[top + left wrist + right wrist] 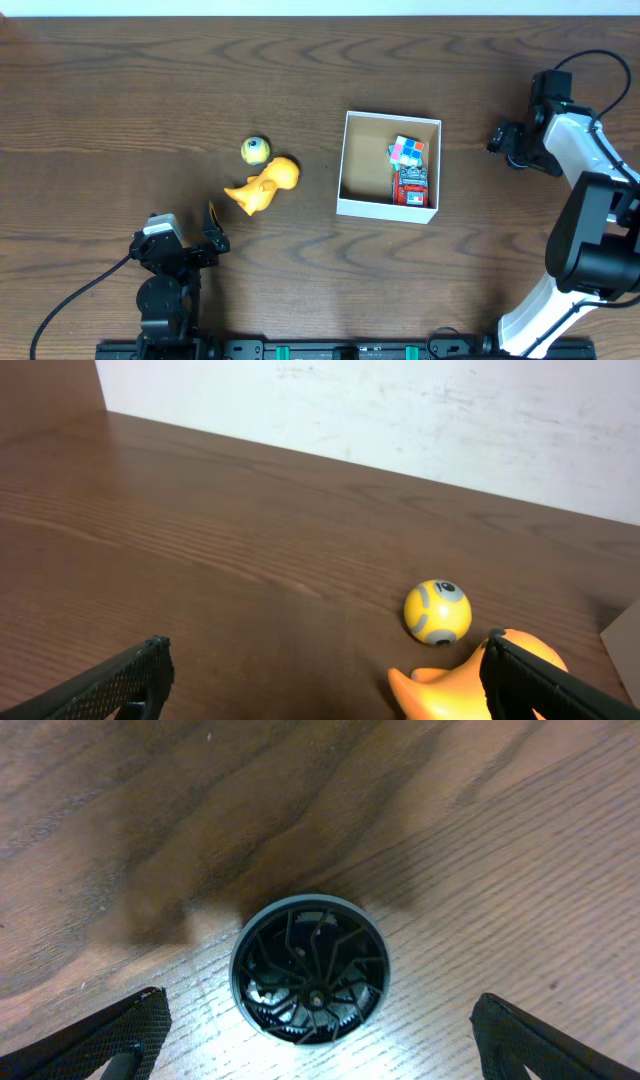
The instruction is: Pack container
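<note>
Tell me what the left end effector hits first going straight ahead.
Likely nothing on the table: the open left end effector points almost level and would pass above the orange duck-shaped toy, which lies off to the right; its centre line shows only bare wooden table.

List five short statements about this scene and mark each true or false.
1. The ball lies inside the box. False: it lies on the table, left of the box, beside the duck.
2. The left pincer and the right pincer are both open and empty. True.
3. A cube lies in the box. True.
4. The duck is blue. False: it is orange.
5. A round black disc lies on the table below the right pincer. True.
</note>
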